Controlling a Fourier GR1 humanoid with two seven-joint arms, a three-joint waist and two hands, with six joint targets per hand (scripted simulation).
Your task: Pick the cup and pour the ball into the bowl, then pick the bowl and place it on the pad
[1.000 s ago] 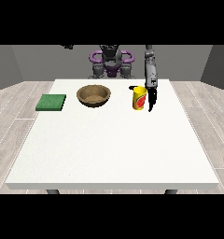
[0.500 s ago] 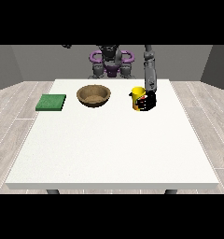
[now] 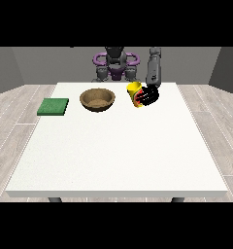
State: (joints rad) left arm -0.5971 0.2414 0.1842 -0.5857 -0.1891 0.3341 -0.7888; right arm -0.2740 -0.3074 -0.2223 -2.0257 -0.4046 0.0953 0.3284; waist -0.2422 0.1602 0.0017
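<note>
A brown wooden bowl (image 3: 97, 99) sits left of the tilted yellow cup (image 3: 134, 93), a green pad (image 3: 53, 106) farther left; the hand at the view's right (image 3: 149, 96) wraps the cup.

Plain indoor test room, grey walls (image 3: 21, 63), wood-plank floor (image 3: 14, 116), large white table (image 3: 118, 151)
</note>
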